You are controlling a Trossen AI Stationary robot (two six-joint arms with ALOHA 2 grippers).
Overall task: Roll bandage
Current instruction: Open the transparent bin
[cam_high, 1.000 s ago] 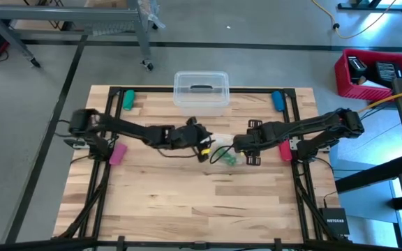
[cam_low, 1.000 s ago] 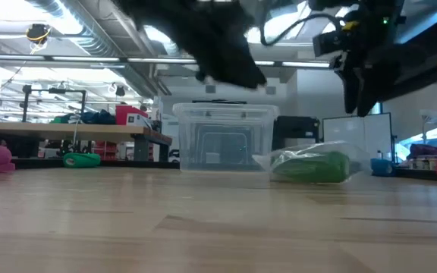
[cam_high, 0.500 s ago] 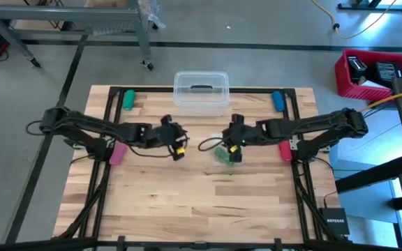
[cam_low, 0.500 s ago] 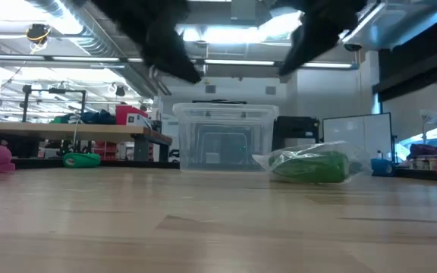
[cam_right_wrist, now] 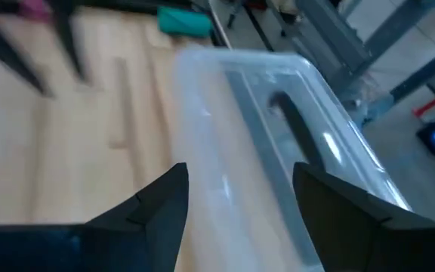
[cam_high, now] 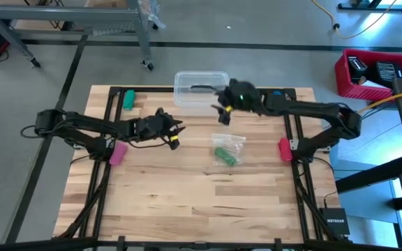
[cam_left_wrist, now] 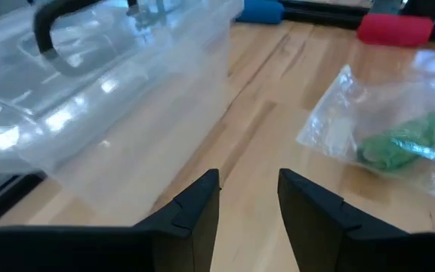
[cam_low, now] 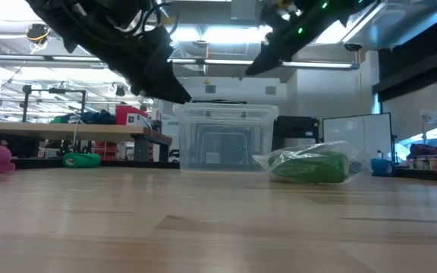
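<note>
I have the left gripper (cam_high: 175, 132) up off the table left of centre, fingers parted with nothing between them, looking across at the clear plastic bag (cam_left_wrist: 387, 136) and the clear lidded box (cam_left_wrist: 104, 83). The right gripper (cam_high: 222, 111) hangs in the air just beside the box's (cam_high: 201, 90) front right corner — its fingers (cam_right_wrist: 149, 211) are spread wide and empty too, with the lid's dark handle (cam_right_wrist: 297, 128) ahead of them. The bandage (cam_high: 225, 155) lies bunched as a green wad inside the bag (cam_high: 227, 148) on the table (cam_high: 187, 202) near the middle — in front of the box, between the two arms, touched by neither.
</note>
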